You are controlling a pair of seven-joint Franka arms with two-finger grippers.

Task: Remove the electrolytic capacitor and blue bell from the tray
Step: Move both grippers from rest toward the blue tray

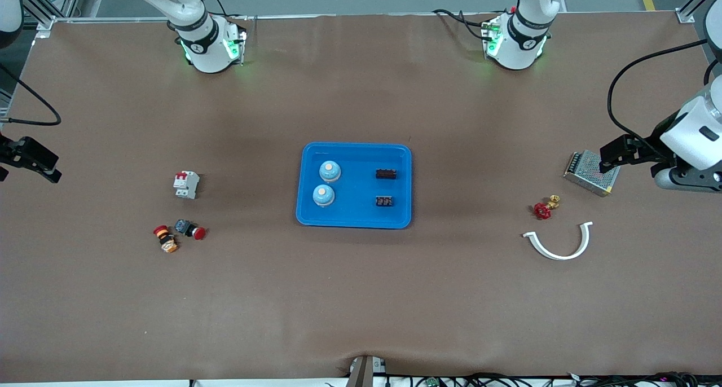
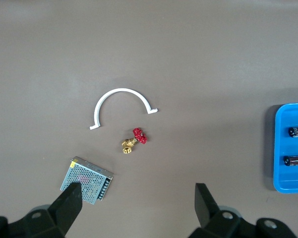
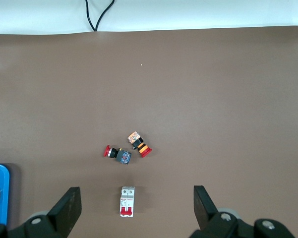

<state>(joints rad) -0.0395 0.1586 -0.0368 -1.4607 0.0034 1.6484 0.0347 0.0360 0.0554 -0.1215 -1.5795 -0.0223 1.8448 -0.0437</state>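
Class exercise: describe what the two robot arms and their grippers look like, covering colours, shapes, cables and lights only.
Both arms are glossy white with rounded segments, black joint bands and green lights at their bases. Black cables trail from each base and loop beside the left arm. The left gripper and right gripper are black, each with two flat, tapered fingers on a dark, bolted body.

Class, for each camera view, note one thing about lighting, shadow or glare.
Front view: even overhead light, a soft shadow edging the blue tray, green glow at both arm bases. Left wrist view: the white curved bracket casts almost no shadow. Right wrist view: the pale strip past the table edge looks washed out.
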